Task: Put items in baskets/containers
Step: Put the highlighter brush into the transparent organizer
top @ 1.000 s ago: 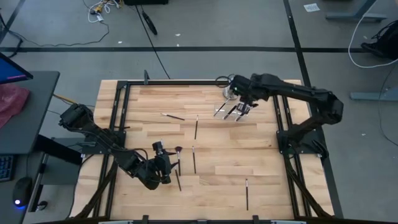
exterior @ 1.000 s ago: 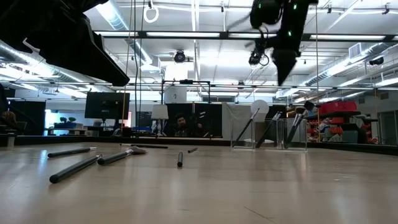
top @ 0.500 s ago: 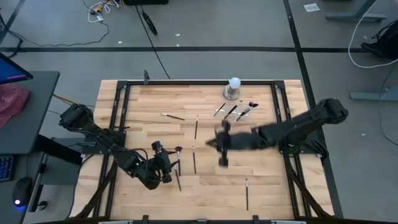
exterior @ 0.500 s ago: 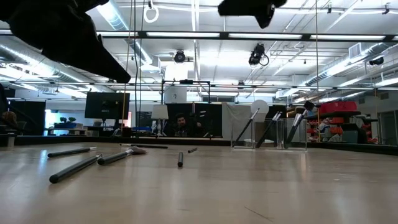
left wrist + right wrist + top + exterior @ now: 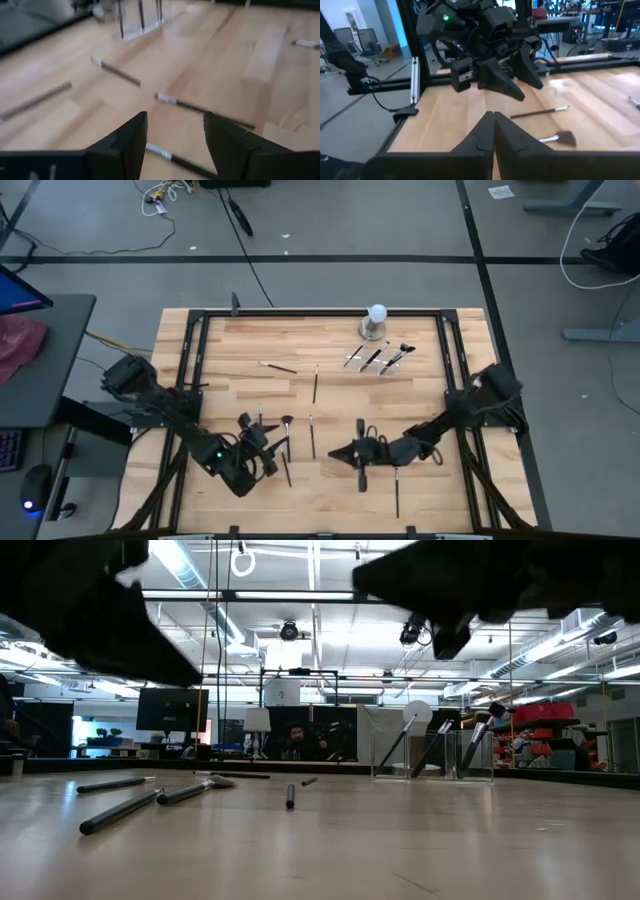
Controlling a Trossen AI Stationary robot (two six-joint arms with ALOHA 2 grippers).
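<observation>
Brushes (image 5: 315, 383) lie in two groups on the wooden table (image 5: 430, 510). Three of them stand leaning inside the clear tray (image 5: 380, 368) at the far side, right of the middle. The tray is just beside one white ball on a grey base (image 5: 376, 320).

At least six more brushes lie loose on the wood:
- One dark-handled brush (image 5: 278, 367) is far and to the left.
- One is at the middle (image 5: 311, 435).
- Two are near the left gripper, one with a fluffy tip (image 5: 286, 421) and one dark (image 5: 287, 468).
- One is near the front edge on the right (image 5: 396, 492).
- One is the brush pointed at first, which lies toward the far side.

The left gripper (image 5: 262, 442) hangs low at the near left. Its fingers (image 5: 125, 142) are spread apart and hold nothing, and a brush lies on the table below the gap.

The right gripper (image 5: 360, 458) is at the near middle, pointing toward the left arm. Its two fingers (image 5: 482, 132) are pressed together with nothing between them. It is well apart from the tray.
</observation>
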